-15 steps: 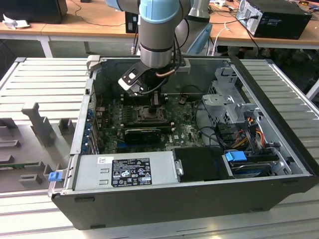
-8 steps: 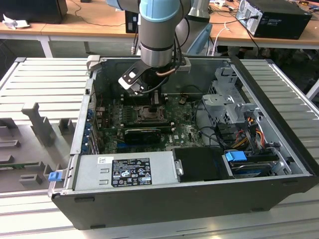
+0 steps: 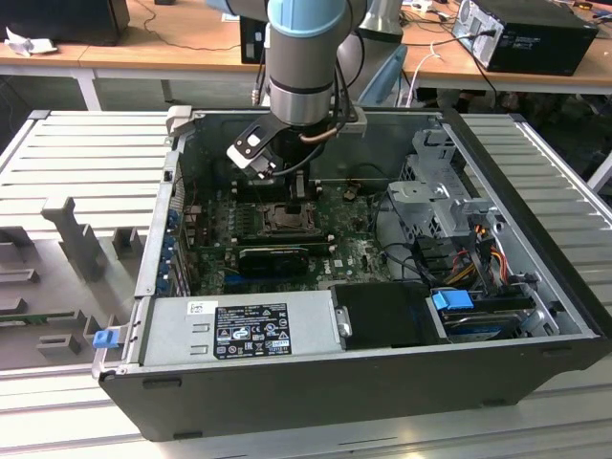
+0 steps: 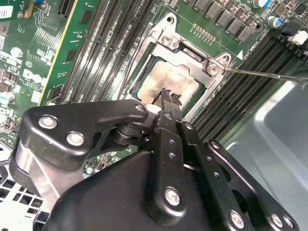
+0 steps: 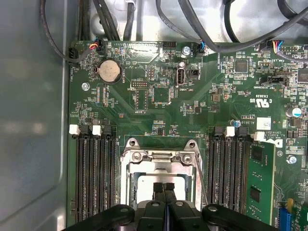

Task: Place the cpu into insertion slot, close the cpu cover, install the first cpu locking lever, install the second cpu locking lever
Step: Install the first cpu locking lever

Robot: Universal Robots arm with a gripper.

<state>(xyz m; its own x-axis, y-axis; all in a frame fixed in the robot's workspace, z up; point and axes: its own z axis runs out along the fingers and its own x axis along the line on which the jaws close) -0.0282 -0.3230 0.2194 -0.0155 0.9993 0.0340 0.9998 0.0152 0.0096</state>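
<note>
The cpu [image 4: 166,77] lies seated in the insertion slot [image 4: 140,86], and the cpu cover [image 4: 192,55] appears lowered over it. The gripper [image 4: 168,96], clenched on nothing, hovers just above. Step in hand, as judged: the first locking lever [image 4: 262,73], which calls for pressing down under its catch

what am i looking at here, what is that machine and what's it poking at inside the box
It is a robot arm reaching down into an open computer case. One picture comes from a camera standing off the arm; the other two come from cameras riding near its wrist, looking past its tool. The tool's two fingers are pressed together and hold nothing. Its tip is right over the cpu, a grey square chip lying in the insertion slot on the green motherboard. The cpu cover, a thin metal frame, lies down around the chip.
</note>
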